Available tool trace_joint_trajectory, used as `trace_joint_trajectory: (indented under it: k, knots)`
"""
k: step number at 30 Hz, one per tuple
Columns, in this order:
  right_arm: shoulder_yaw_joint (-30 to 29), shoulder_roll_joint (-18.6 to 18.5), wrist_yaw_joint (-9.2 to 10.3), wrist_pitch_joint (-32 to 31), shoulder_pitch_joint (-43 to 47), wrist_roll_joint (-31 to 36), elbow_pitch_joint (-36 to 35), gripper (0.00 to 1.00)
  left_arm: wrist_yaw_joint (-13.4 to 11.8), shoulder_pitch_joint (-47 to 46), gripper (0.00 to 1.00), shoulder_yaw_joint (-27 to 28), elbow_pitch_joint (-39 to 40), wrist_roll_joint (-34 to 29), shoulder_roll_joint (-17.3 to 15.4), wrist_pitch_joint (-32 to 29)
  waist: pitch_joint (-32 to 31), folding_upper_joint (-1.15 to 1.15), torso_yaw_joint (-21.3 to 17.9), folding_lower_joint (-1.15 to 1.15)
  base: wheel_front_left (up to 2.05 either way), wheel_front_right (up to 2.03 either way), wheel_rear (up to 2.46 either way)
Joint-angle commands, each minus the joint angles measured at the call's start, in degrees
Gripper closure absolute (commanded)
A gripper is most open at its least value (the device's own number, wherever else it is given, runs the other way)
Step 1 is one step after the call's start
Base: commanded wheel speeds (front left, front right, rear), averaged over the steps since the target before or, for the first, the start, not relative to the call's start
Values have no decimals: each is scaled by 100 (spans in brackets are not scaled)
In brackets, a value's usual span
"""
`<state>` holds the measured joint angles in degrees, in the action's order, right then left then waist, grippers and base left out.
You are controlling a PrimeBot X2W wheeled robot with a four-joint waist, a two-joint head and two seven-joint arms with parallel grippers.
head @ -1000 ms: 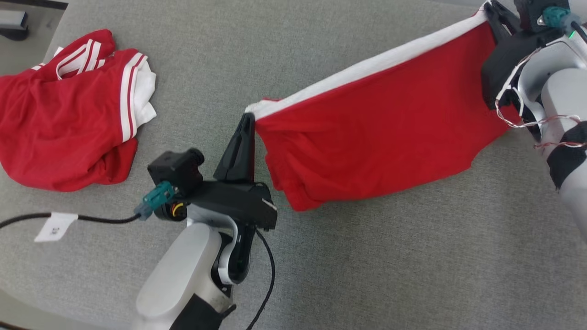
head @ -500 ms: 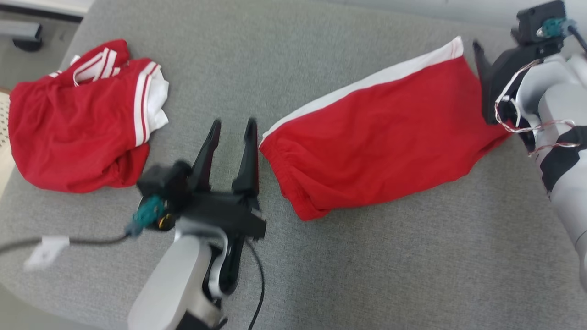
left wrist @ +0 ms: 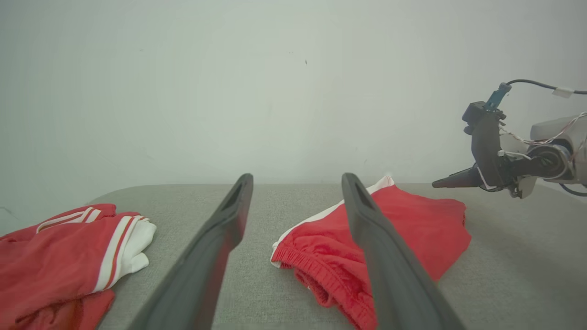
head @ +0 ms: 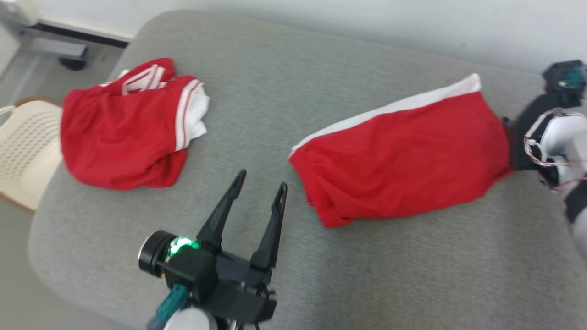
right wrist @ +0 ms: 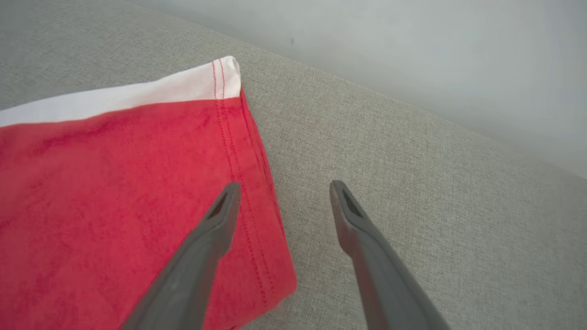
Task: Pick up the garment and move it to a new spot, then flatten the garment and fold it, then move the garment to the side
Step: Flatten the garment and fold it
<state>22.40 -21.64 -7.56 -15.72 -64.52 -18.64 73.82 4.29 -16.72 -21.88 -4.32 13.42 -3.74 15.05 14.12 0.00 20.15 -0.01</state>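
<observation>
The folded red garment (head: 399, 160) lies flat on the right of the grey desk (head: 321, 82), with the left pincer (head: 262, 179) and right pincer (right wrist: 284, 184) at either end, both spread apart and empty, apparently leaving it settled before the move aside.

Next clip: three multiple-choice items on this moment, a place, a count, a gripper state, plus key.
1. The folded red garment lies where from the left gripper? A: its right. B: its left. C: between its fingers.
2. Red garments on the grey surface? A: one. B: two. C: three.
3. The left gripper is A: shut on cloth. B: open, empty. C: shut, empty.
Key: A, it lies rightward in the head view; B, a crumpled red garment lies apart at the left; B, its jaws stand apart, nothing between.
</observation>
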Motion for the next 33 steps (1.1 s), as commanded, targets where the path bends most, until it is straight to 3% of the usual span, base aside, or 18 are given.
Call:
trace_joint_trajectory:
  k: [1, 5, 11, 23, 24, 26, 33]
  knots:
    - [-72, -111, 15, -59, 154, -22, 16, 0, 99, 195, 0, -28, 133, -64, -67, 18, 15, 0, 324, 1, 0, 0, 0]
    - [-249, -436, 15, -208, 218, 118, 17, 0, 244, 531, 0, -156, 379, -65, -183, 18, 183, 0, 634, 1, 0, 0, 0]
    - [-558, -554, 15, -362, 210, 209, 19, 0, 272, 743, 0, -110, 422, 52, -132, 18, 373, 0, 800, 1, 0, 0, 0]
    - [-1119, -313, -1, -1281, 463, 350, 85, 0, 314, 829, 0, -151, 418, 18, 11, 18, 523, 0, 864, 1, 0, 0, 0]
    - [-1136, -258, -6, -1393, 485, 355, 95, 61, 317, 824, 0, -153, 412, 27, 16, 18, 526, 0, 852, 1, 0, 0, 0]
    - [-1102, -183, -8, -1466, 502, 433, 106, 100, 321, 808, 0, -142, 388, 34, 23, 18, 520, 0, 825, 1, 0, 0, 0]
    - [-1138, -401, 16, -1180, 516, 657, 90, 100, 310, 795, 0, -143, 257, -24, 46, 18, 350, 0, 723, 1, 0, 0, 0]
